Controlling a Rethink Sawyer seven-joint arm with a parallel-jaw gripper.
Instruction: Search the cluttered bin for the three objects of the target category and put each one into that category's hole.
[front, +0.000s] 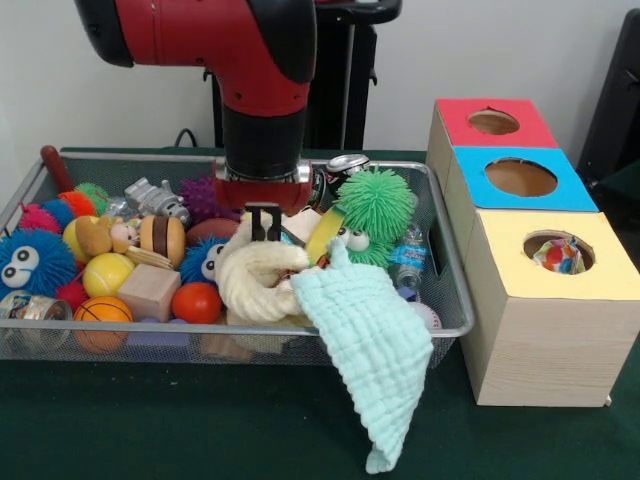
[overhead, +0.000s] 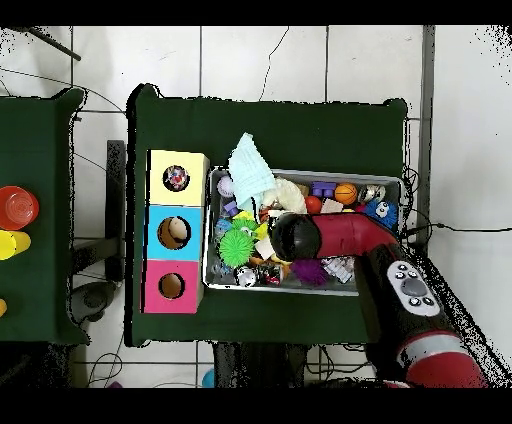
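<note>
The wire mesh bin (front: 120, 156) is full of toys; it also shows in the overhead view (overhead: 330, 176). My gripper (front: 264, 232) reaches straight down into the bin's middle and is shut on the top of the cream waffle cloth (front: 255, 285), which curls in a ring below it. The mint-green waffle cloth (front: 365, 350) hangs over the bin's front rim onto the green table; it also shows in the overhead view (overhead: 250, 170). The confetti cloth (front: 558, 255) lies inside the yellow-topped hole (front: 540, 242). In the overhead view the arm hides the gripper.
A green fuzzy ball with eyes (front: 375, 205) sits right of the gripper, a blue one (front: 30, 262) at the far left. An orange ball (front: 196, 302) and a wooden block (front: 148, 290) lie near the front rim. The blue-topped hole (front: 520, 177) and the red-topped hole (front: 493, 122) stand behind the yellow one.
</note>
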